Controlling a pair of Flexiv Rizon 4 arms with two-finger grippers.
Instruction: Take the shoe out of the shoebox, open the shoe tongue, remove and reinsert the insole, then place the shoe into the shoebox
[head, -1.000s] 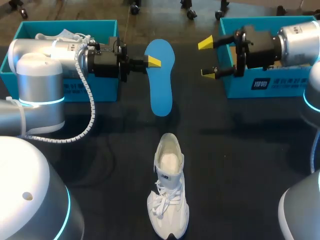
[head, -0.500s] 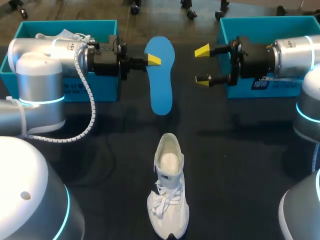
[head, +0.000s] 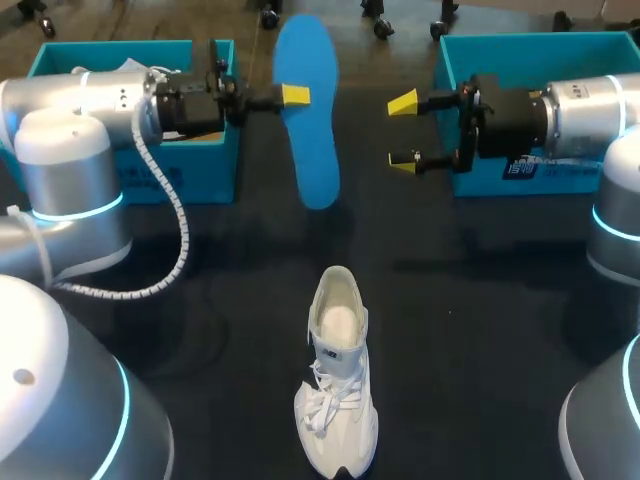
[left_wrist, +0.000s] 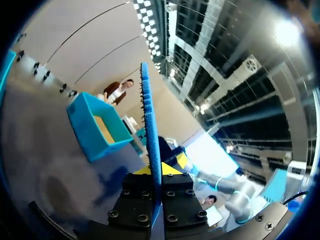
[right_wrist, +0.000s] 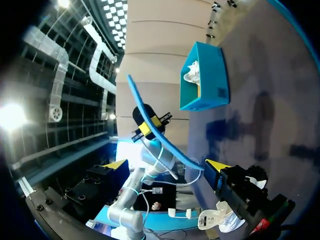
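Note:
A blue insole (head: 307, 115) hangs above the table's far middle, and my left gripper (head: 293, 96) is shut on its edge nearer the toe end. The left wrist view shows the insole (left_wrist: 150, 130) edge-on, rising between the left gripper's (left_wrist: 159, 171) yellow tips. My right gripper (head: 403, 133) stands open to the right of the insole, apart from it. Seen from the right wrist, the curved insole (right_wrist: 156, 134) lies ahead of the open right gripper (right_wrist: 167, 165). The white shoe (head: 338, 375) rests on the table near the front, its laces loose and opening toward the insole.
A teal shoebox (head: 190, 172) at the far left holds white material. A second teal shoebox (head: 520, 48) stands at the far right behind my right arm. The dark table (head: 480, 330) spreads around the shoe.
My left arm has raised the insole and carried it toward the far side. My right gripper has barely moved, still open. The shoe has stayed put.

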